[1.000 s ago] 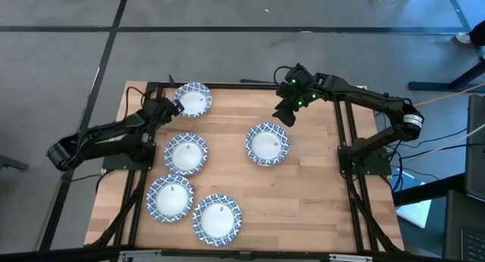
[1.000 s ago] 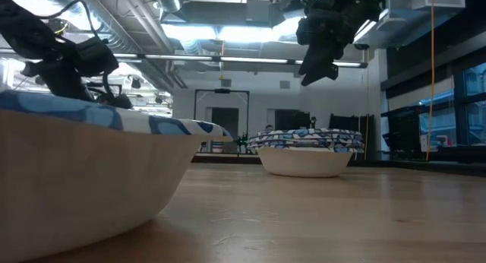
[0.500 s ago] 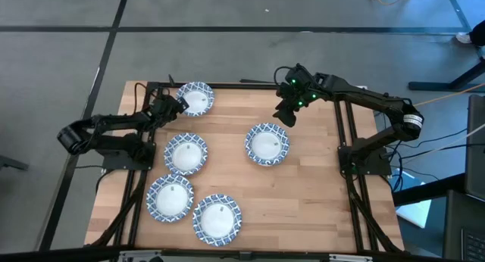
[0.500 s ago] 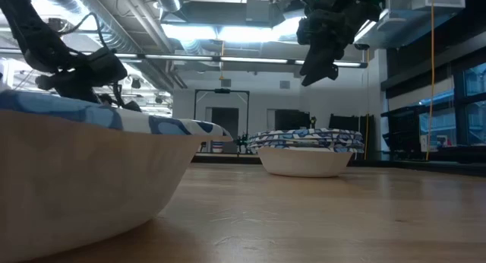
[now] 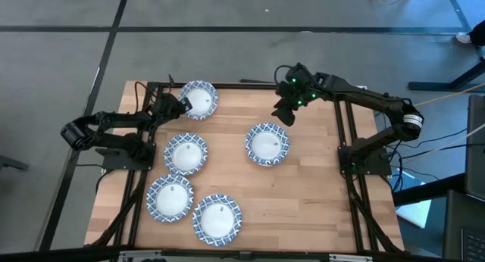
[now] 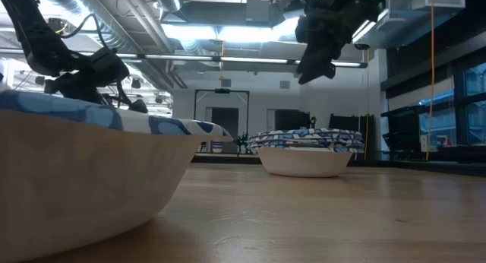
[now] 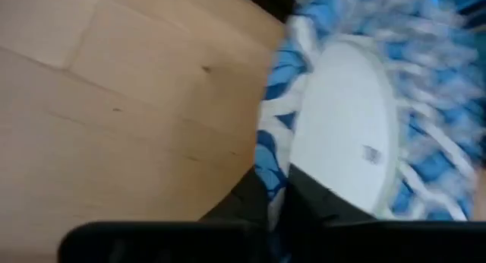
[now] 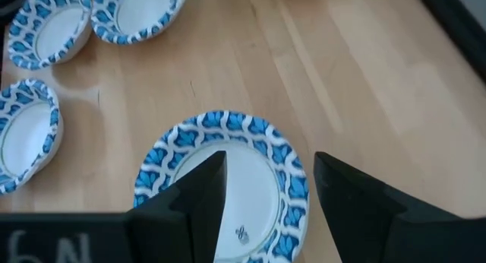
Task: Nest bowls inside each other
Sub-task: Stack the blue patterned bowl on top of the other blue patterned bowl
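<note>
Five bowls, white inside with blue-patterned rims, sit on the wooden table (image 5: 311, 186). My left gripper (image 5: 180, 105) is shut on the far-left bowl (image 5: 200, 99). My right gripper (image 5: 285, 113) hangs open in the air, just beyond the far rim of the middle bowl (image 5: 267, 144), which rests on its base; in the right wrist view its fingers (image 8: 201, 188) frame that bowl (image 8: 228, 179) without touching it. Three more bowls (image 5: 186, 153), (image 5: 170, 198), (image 5: 217, 220) sit along the left and near side. My left gripper pinches the far-left bowl's rim (image 7: 272, 172) on its left side, one finger inside on the white (image 7: 319, 202) and one outside (image 7: 243, 206). The fingers come from the table's left, slanting down. Whether the bowl is off the table I cannot tell.
Dark arm frames (image 5: 352, 152) run along both side edges of the table. Bare wood lies at the right and far middle. In the low view a near bowl (image 6: 83, 172) fills the left foreground and hides much of the table.
My left gripper has moved a little toward the table's right edge, onto the far-left bowl's rim, while the arm's elbow has swung toward the far edge. That bowl has shifted slightly toward the right. My right gripper has stayed in place and open.
</note>
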